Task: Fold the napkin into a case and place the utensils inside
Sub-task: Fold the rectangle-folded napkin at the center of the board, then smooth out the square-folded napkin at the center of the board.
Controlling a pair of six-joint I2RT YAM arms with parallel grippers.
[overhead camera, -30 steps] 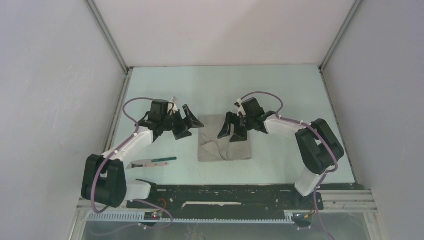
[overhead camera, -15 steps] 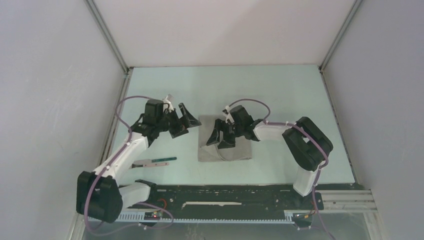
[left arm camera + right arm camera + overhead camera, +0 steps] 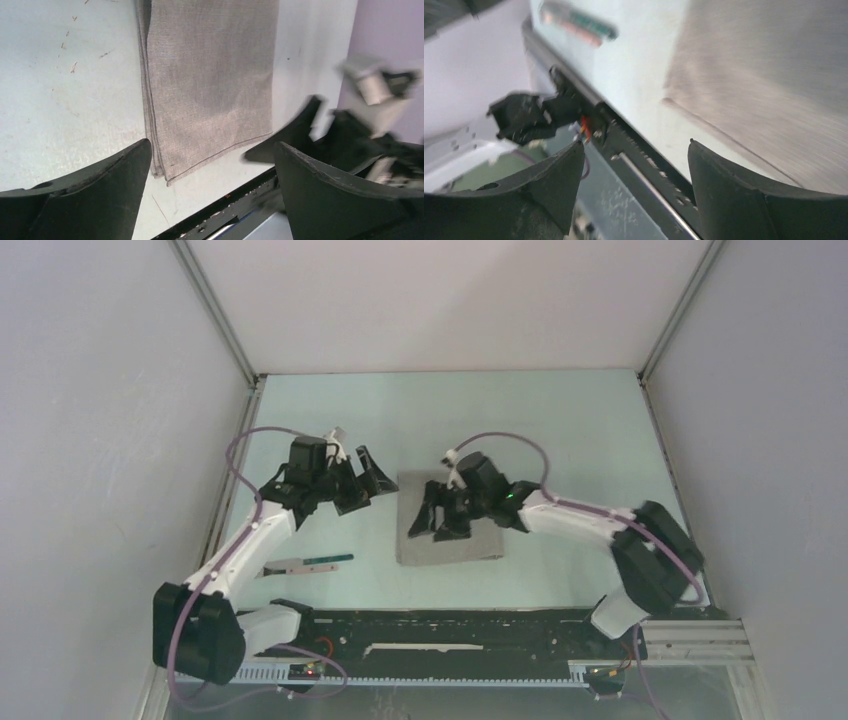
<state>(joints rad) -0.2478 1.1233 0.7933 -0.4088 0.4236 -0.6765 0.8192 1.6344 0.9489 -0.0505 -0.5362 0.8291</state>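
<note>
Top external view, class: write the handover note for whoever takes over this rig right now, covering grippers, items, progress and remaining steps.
Left gripper: open, empty, beside the left edge of the napkin.
Right gripper: open, empty, over the napkin's left part.
Napkin: folded into a layered rectangle, flat on the table.
Utensils: on the table left of the napkin, not inside.
Done: napkin folded.
Left: pick up the utensils and slide them inside the fold.

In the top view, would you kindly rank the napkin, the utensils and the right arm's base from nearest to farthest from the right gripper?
1. napkin, directly under the right gripper.
2. utensils, to its left, toward the near edge.
3. right arm's base, at the near right corner.
</note>
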